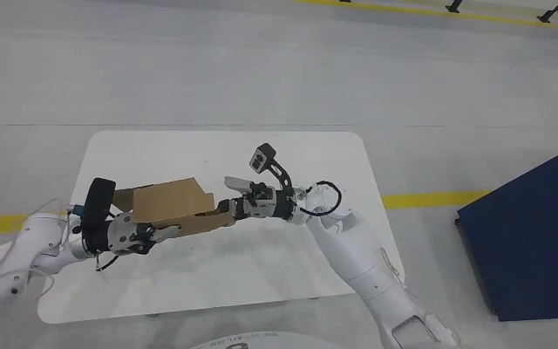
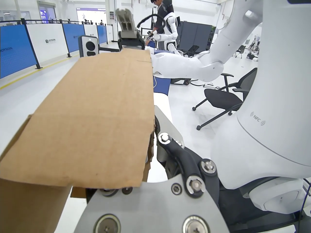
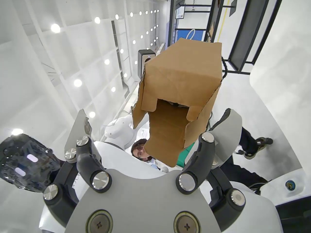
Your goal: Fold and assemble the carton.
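Note:
A brown carton (image 1: pixel 170 205), partly folded into a tube, hangs over the left half of the white table (image 1: pixel 288 157). My left gripper (image 1: pixel 150 234) is shut on its near wall; in the left wrist view the carton (image 2: pixel 97 112) covers one finger, and the other finger (image 2: pixel 167 124) lies against its edge. My right gripper (image 1: pixel 231 197) is open at the carton's far end. In the right wrist view, the carton (image 3: pixel 182 83) points its open end and a loose flap (image 3: pixel 165 141) between that gripper's (image 3: pixel 155 124) spread fingers, close to one finger (image 3: pixel 227 122).
The table's right half and front strip are bare. A dark blue panel (image 1: pixel 523 236) stands on the floor right of the table. An office chair (image 2: pixel 223 95) stands beyond the table's edge.

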